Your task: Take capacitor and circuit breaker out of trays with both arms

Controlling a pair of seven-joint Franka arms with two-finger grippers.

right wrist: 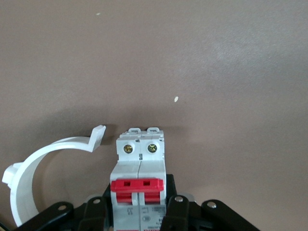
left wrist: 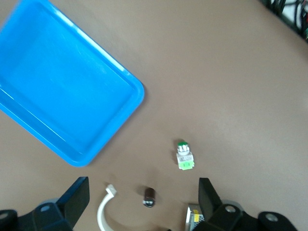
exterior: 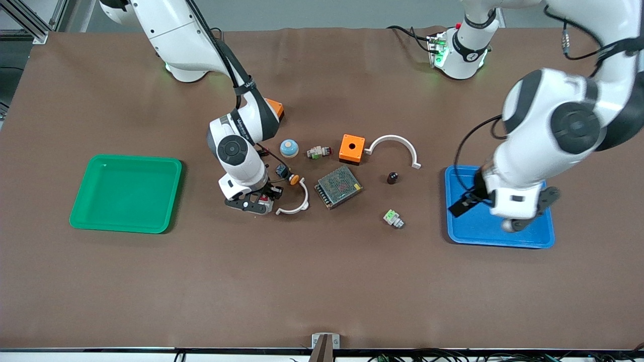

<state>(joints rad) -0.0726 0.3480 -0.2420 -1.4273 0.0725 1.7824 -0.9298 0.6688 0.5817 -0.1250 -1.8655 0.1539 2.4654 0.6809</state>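
The breaker (right wrist: 139, 185), a white block with red levers, sits between my right gripper's fingers. My right gripper (exterior: 251, 202) is shut on it, low over the table beside a small white arc (exterior: 297, 203). Only a bit of the breaker (exterior: 262, 196) shows in the front view. The capacitor (exterior: 392, 177), a tiny black cylinder, lies on the table between the mesh-covered box and the blue tray. My left gripper (exterior: 505, 208) hangs high over the blue tray (exterior: 498, 237), open and empty. In the left wrist view the capacitor (left wrist: 149, 196) shows between its spread fingers (left wrist: 77, 197).
A green tray (exterior: 126, 161) lies toward the right arm's end. Mid-table are a mesh-covered power supply (exterior: 338, 187), an orange box (exterior: 351, 148), a large white arc (exterior: 395, 146), a white part with a green face (exterior: 393, 218), a black push-button (exterior: 287, 175) and a blue dome (exterior: 289, 148).
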